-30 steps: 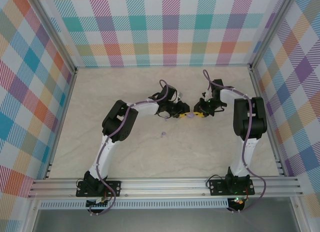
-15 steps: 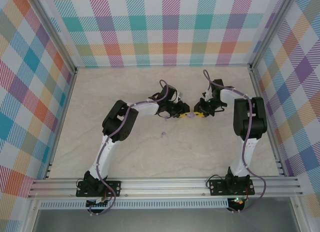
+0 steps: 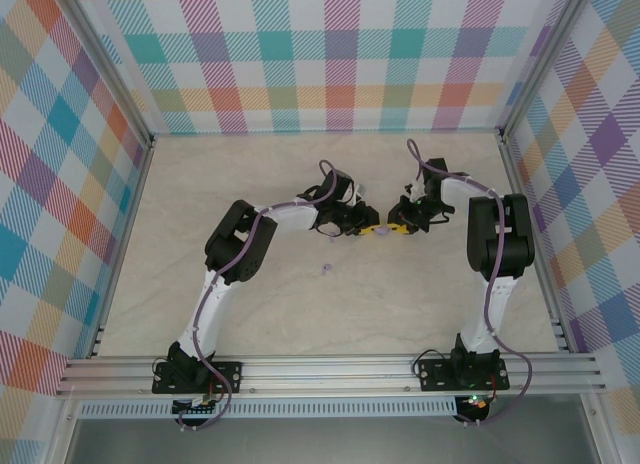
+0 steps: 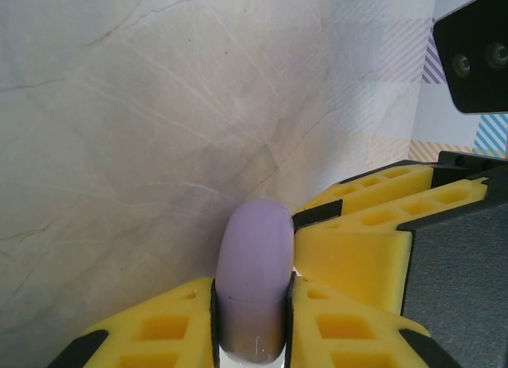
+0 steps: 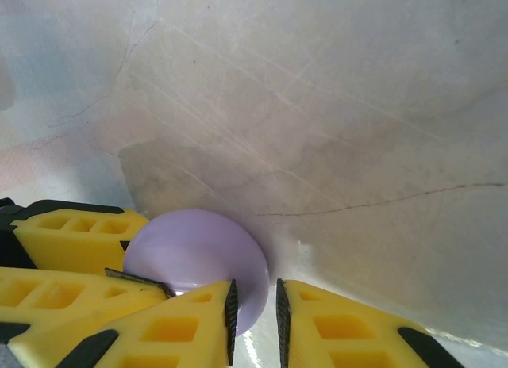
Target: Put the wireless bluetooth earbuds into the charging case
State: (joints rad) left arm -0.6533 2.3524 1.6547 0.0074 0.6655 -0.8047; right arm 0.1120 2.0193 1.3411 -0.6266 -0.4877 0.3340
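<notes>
From above, left hand (image 3: 365, 227) and right hand (image 3: 395, 227) meet mid-frame, a lilac earbud (image 3: 328, 269) loose on the worktop (image 3: 220, 174) lower left; left wrist: lilac case (image 4: 252, 289) clamped tight; right wrist: that hand, near closed, is at its rim but not gripping it.

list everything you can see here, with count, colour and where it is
lilac rounded plastic case: one, pale lilac, mid-table, between both grippers' fingers
small lilac earbud: one, pale lilac, loose on the table, nearer the arm bases than the case
marbled beige table: one, cream, under everything
plaid walls: three, multicolour check, left, back, right
aluminium frame rail: one, silver, near edge
left gripper: one, yellow fingers, shut on the case
right gripper: one, yellow fingers, nearly closed at the case's edge
</notes>
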